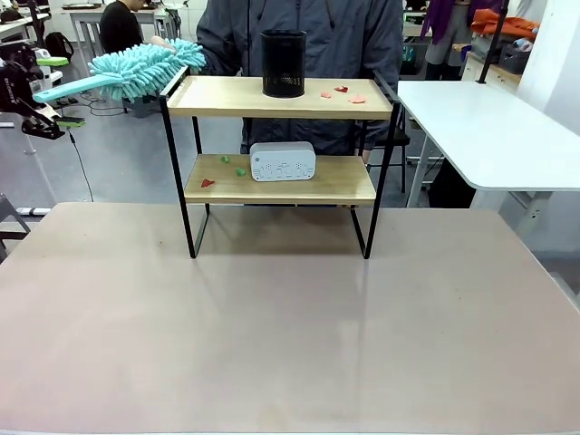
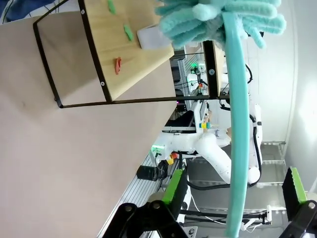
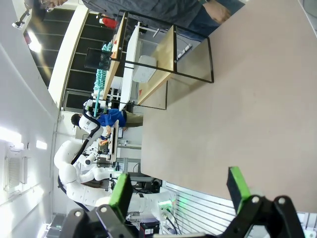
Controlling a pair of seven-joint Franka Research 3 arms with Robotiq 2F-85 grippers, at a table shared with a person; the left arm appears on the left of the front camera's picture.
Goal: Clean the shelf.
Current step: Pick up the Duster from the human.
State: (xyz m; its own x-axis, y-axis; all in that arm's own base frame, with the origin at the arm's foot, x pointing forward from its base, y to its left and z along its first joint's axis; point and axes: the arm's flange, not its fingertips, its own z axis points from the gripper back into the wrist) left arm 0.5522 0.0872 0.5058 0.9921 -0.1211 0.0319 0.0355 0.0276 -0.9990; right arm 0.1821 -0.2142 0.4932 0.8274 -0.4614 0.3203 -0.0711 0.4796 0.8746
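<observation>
Both left fingers [image 2: 177, 186] stand spread as wide as they go. The long teal handle of a duster [image 2: 237, 124] runs up the gap between them with clear space on either side, so neither green pad presses on it. Its fluffy teal head lies beyond the fingertips, by the top left corner of the shelf [image 1: 227, 98]. In the front view the head overlaps the black frame there, but whether it touches the frame cannot be told. From the front, the left fingers sit out to the left of the shelf, about level with its top board and well apart from it, with the duster spanning the space between. Both right fingers [image 3: 120, 191] are likewise spread wide with nothing between them, looking across the table [image 3: 257, 114]. The shelf stands far off from them, its four legs on the table top. On the top board stand a black mesh cup [image 1: 284, 63] and a few red scraps [image 1: 342, 89]. On the lower board sit a white box [image 1: 283, 161], two green scraps [image 1: 241, 171] and a red one [image 1: 207, 183]. A person [image 1: 344, 36] in a grey jacket stands just behind the shelf. The white box's face carries dark marks like digits, too small to read.
</observation>
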